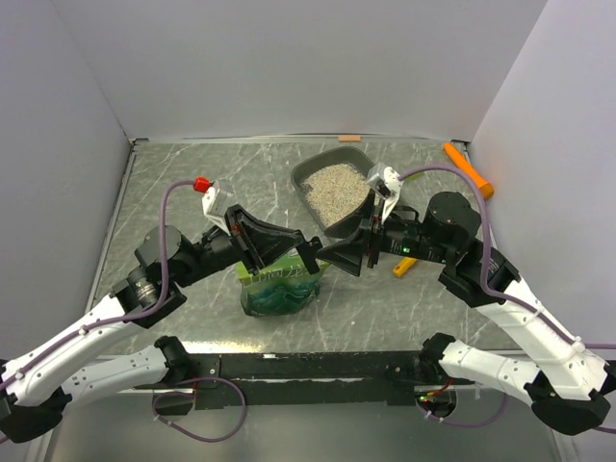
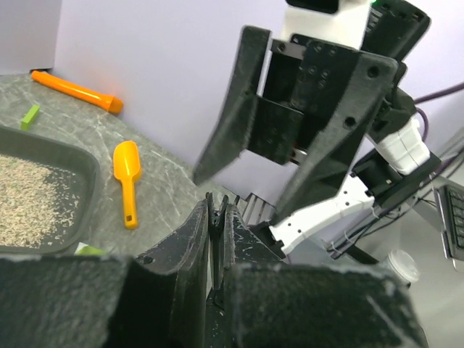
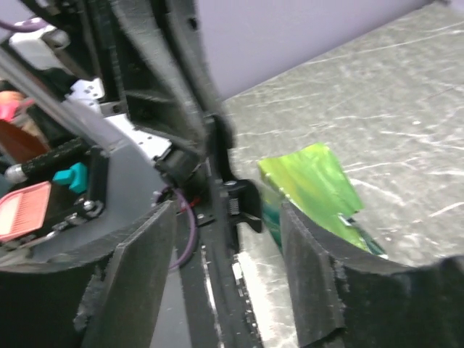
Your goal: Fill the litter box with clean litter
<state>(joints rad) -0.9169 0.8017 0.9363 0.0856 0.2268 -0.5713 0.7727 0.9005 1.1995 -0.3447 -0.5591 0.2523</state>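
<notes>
The dark grey litter box [image 1: 304,179] sits at the back centre with pale clean litter [image 1: 337,189] spread inside. It also shows in the left wrist view, the litter box [image 2: 81,161] holding litter [image 2: 29,199]. A crinkled green bag [image 1: 279,287] stands in front of it. My left gripper [image 1: 310,257] hangs high above the table, clear of the bag, its jaws together [image 2: 217,206] on a small black piece. My right gripper [image 1: 344,258] faces it, open [image 3: 225,283], nothing between its fingers; the bag [image 3: 312,185] lies well below.
An orange-yellow scoop [image 1: 404,267] lies on the table right of the litter box, under my right arm. An orange cylinder [image 1: 469,168] rests at the back right corner by the wall. A small green piece [image 2: 30,116] lies near it.
</notes>
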